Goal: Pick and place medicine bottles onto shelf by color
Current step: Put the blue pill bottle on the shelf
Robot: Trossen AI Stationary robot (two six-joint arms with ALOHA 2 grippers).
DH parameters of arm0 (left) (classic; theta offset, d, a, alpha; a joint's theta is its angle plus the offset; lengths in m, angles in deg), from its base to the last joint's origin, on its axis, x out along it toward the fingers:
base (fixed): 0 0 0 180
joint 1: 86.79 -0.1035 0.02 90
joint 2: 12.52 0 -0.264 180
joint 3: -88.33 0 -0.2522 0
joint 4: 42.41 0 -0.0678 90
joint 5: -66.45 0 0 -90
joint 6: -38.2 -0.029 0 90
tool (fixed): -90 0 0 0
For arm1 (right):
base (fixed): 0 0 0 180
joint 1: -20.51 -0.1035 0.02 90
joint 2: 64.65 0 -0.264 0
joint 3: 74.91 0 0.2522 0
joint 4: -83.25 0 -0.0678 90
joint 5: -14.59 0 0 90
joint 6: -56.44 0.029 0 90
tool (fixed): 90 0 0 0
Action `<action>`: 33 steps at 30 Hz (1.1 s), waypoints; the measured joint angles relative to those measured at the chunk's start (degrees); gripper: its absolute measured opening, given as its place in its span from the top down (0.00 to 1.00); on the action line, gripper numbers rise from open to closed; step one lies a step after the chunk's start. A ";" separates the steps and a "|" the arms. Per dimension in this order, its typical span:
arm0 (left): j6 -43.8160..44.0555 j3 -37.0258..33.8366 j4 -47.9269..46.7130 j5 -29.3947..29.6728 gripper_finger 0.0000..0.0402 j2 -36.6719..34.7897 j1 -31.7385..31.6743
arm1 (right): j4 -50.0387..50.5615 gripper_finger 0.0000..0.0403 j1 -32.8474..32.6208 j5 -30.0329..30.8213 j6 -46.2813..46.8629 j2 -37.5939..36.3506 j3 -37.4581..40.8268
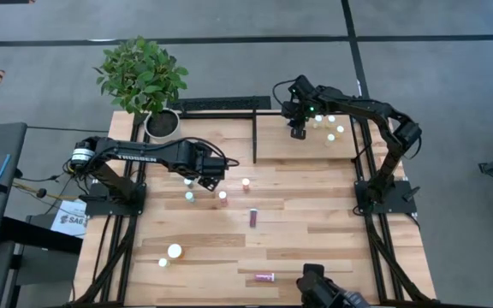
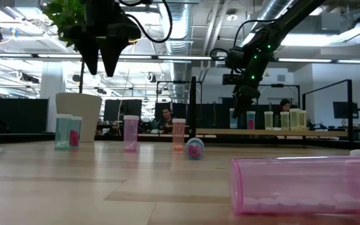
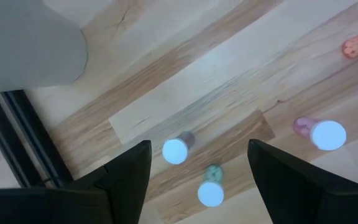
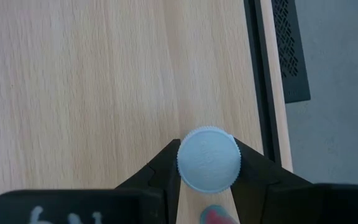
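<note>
My right gripper is over the left part of the shelf, shut on a white-capped bottle with a teal body. Several more bottles stand in a loose cluster on the shelf's right part. My left gripper hangs open above the far left part of the table, fingers pointing down, touching nothing. Below it stand a white-capped bottle, a teal one and a pink one. An orange bottle stands a little to their right. My right gripper pinches the bottle at its white cap between the two fingers, one on each side. The fingers come from above, slanting down. The bottle hangs upright under them; I cannot tell whether its bottom rests on the shelf.
A magenta bottle lies mid-table and a pink one lies near the front edge. Two white-capped bottles stand front left. A potted plant stands at the far left corner. The shelf's black frame edges it.
</note>
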 joint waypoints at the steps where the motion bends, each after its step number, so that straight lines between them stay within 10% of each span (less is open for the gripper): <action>1: 0.00 0.00 0.17 -0.38 0.37 0.00 0.00 | -0.01 0.68 0.00 0.00 0.00 -0.01 0.00; 33: 1.40 0.00 2.25 -1.21 0.37 -0.02 0.00 | -3.74 0.68 -0.36 -1.05 1.45 2.46 -0.04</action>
